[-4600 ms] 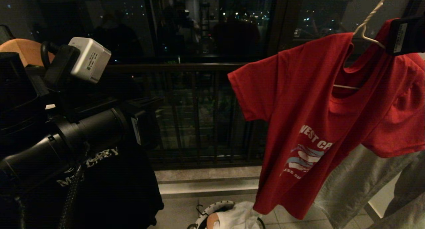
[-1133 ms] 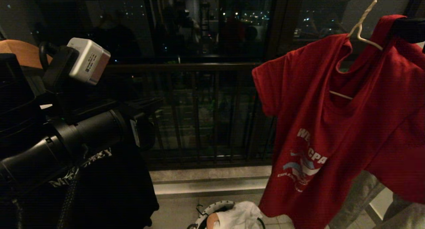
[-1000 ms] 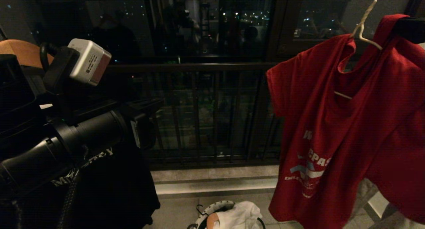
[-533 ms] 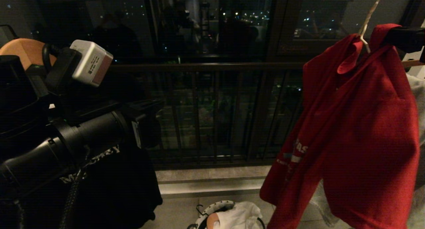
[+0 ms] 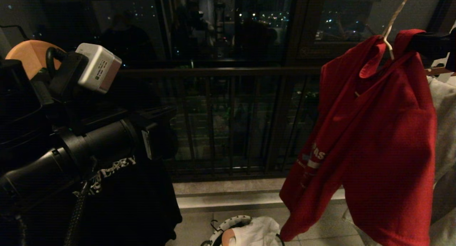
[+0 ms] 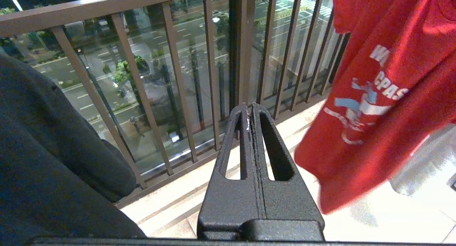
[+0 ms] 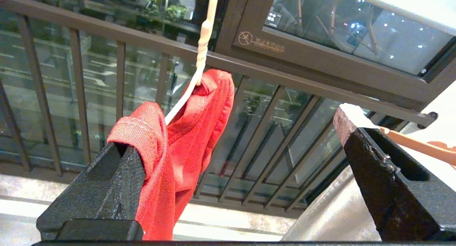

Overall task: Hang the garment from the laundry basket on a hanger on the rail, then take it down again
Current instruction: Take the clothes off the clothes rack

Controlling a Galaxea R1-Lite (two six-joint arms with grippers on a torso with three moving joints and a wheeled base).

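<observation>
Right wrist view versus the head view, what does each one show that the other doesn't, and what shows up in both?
Only the right wrist view shows the right gripper with its jaws wide open and a fold of the garment draped over one finger.

Only the head view shows the laundry basket on the floor with a white cloth in it, the black T-shirt, and the left arm.

Both show the red garment, the white wire hanger and the balcony railing.

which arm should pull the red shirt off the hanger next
Right. The right gripper is open at the hanger, with the red shirt draped over one finger. The left gripper is shut, off by the railing.
</observation>
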